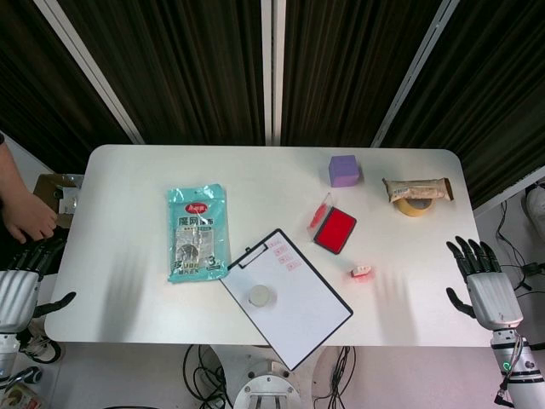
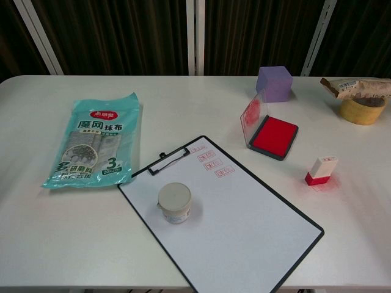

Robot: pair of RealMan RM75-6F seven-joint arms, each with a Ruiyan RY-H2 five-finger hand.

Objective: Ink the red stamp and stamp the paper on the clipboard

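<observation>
Red stamp (image 1: pixel 361 273) stands upright, inward-left of my right hand (image 1: pixel 487 285), which is nearer; both it and left hand (image 1: pixel 21 285) spread, empty.

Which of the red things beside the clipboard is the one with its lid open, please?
The ink pad, the flat black tray of red ink with its clear lid standing up. The other red thing, the small stamp, is a red-and-white block to its right.

Left robot hand (image 1: pixel 19 290) and right robot hand (image 1: pixel 485 285) (both empty), fingers spread.
</observation>
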